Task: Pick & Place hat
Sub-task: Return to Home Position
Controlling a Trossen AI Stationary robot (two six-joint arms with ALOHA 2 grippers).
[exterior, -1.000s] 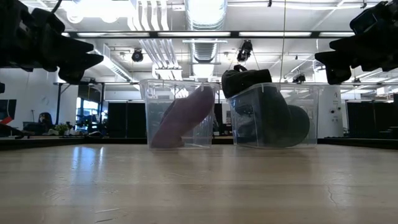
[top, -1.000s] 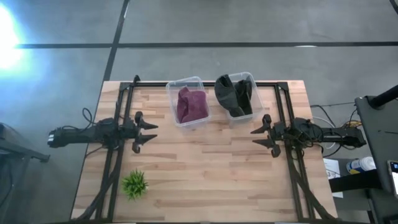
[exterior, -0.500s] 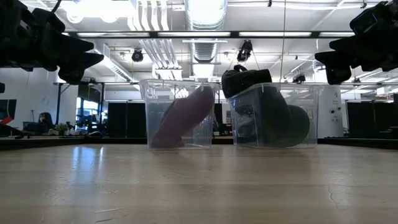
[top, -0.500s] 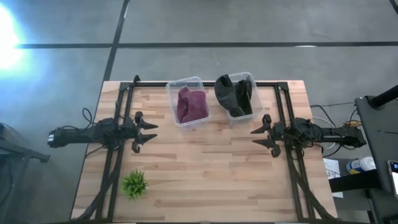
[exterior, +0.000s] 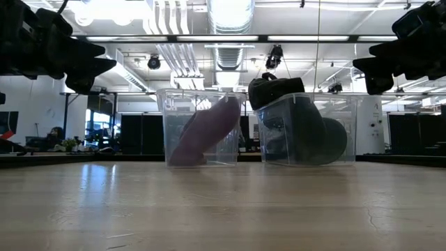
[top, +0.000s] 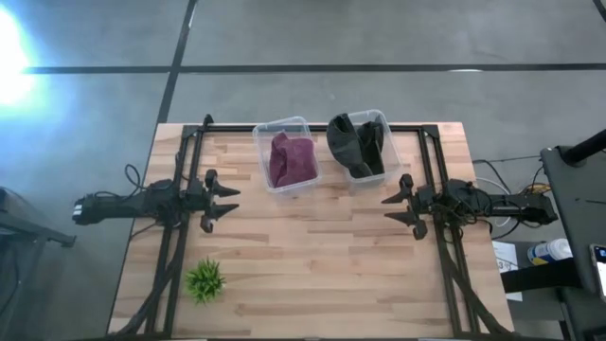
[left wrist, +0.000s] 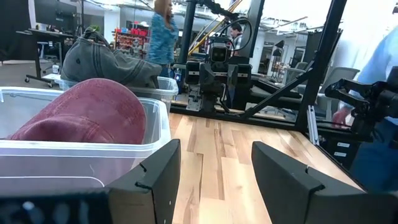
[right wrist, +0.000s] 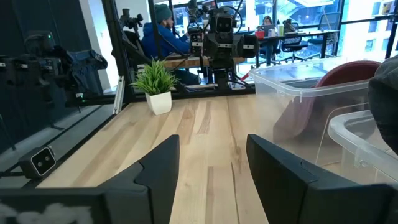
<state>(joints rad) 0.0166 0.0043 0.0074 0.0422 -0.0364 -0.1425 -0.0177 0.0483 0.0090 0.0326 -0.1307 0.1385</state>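
Note:
A maroon cap (top: pixel 292 158) lies inside the left clear bin (top: pixel 263 172) at the table's far side; it also shows in the low view (exterior: pixel 205 132) and the left wrist view (left wrist: pixel 87 115). A dark grey cap (top: pixel 352 142) sits in the right clear bin (top: pixel 383 156), bulging over its rim (exterior: pixel 275 89). My left gripper (top: pixel 232 204) hovers open above the table's left side, level, its fingers pointing toward the table's right. My right gripper (top: pixel 388 209) hovers open at the table's right side, pointing left. Neither touches anything.
A small potted green plant (top: pixel 204 280) stands near the table's near left corner, also in the right wrist view (right wrist: pixel 155 84). Black frame rails (top: pixel 180 180) run along both table sides. Bare wood lies between the grippers (top: pixel 312 237). People show in the room beyond.

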